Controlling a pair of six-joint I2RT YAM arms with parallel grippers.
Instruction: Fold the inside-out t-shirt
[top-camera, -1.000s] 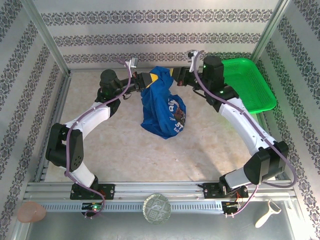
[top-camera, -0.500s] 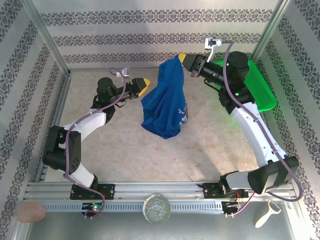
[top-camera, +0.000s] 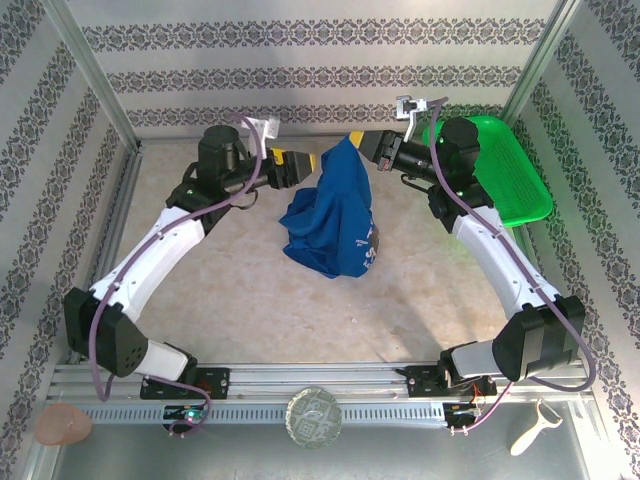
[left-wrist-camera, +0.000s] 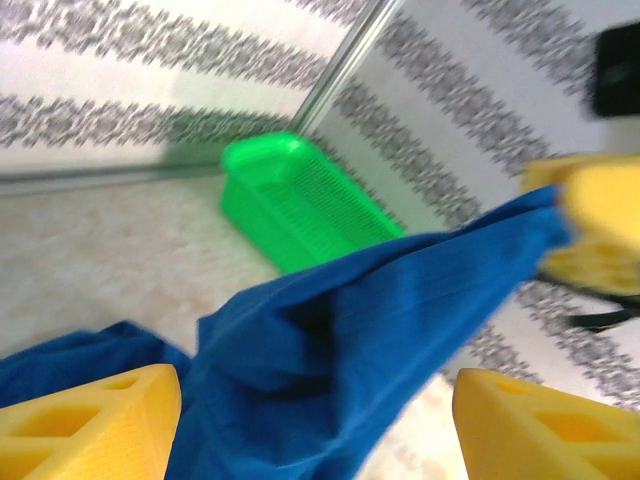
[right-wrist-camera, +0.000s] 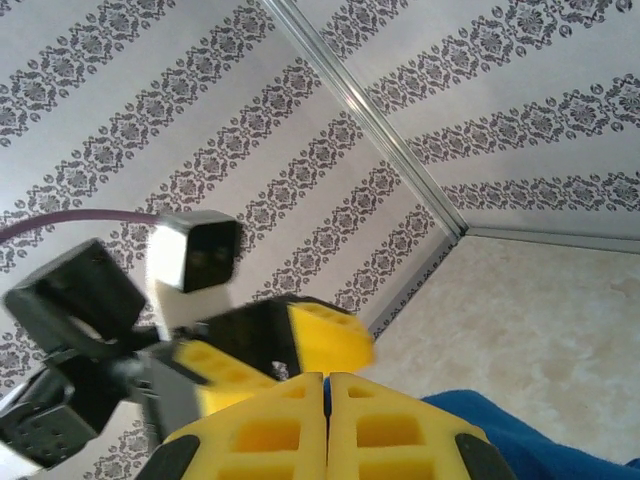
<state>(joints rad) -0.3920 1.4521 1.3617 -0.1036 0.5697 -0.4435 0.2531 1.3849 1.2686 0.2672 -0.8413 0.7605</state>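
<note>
The inside-out t-shirt (top-camera: 335, 215), royal blue, hangs by one pinched corner at the back of the table, and its lower part is bunched on the surface. My right gripper (top-camera: 357, 142) is shut on that raised corner, and blue cloth (right-wrist-camera: 520, 440) shows beside its closed fingers (right-wrist-camera: 280, 430). My left gripper (top-camera: 308, 164) stands open just left of the hanging cloth. In the left wrist view the shirt (left-wrist-camera: 350, 330) lies slack between the wide-apart yellow fingers (left-wrist-camera: 90, 420), ungripped.
A green mesh basket (top-camera: 500, 165) stands at the back right, also seen as the basket (left-wrist-camera: 300, 205) behind the cloth. Patterned walls enclose the table on three sides. A peeler (top-camera: 535, 428) and a round glass dish (top-camera: 315, 416) lie in front of the near rail.
My left gripper let go of the shirt, opened, backed off left, then came back close to the cloth. The right gripper lifted its corner up, so the shirt now hangs from it alone.
</note>
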